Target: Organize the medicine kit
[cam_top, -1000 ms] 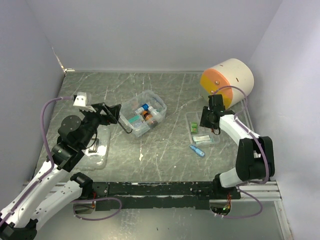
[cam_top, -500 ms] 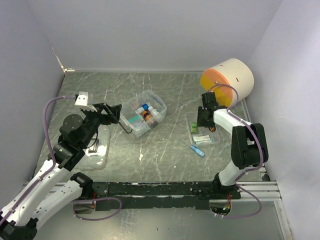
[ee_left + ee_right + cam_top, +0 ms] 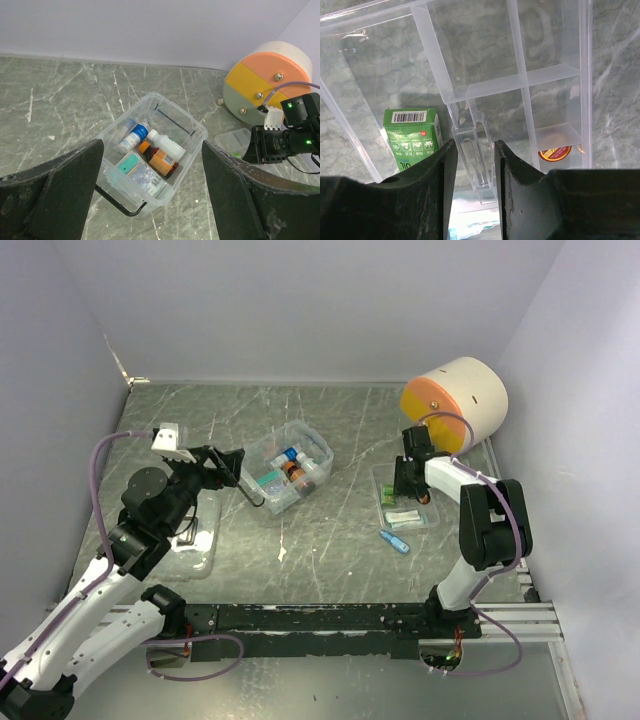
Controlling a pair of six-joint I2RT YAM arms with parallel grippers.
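Observation:
The medicine kit's clear box (image 3: 287, 468) stands open mid-table, holding bottles, a teal box and a blister pack; a thin black handle lies at its near edge (image 3: 117, 206). Its clear lid (image 3: 196, 532) lies at the left under my left arm. My left gripper (image 3: 238, 476) hovers open and empty beside the box (image 3: 150, 150). The clear divided tray (image 3: 425, 512) lies at the right with a green box (image 3: 412, 135) and a red-labelled item (image 3: 555, 151) in it. My right gripper (image 3: 474, 145) is down in the tray, part open around its clear central handle post (image 3: 471, 131).
A large cream cylinder with an orange face (image 3: 455, 402) stands just behind the tray, against the right wall. A small blue tube (image 3: 395, 542) lies on the table in front of the tray. Walls close in the back and both sides.
My right gripper has lowered a little at the divided tray. My left arm has barely moved.

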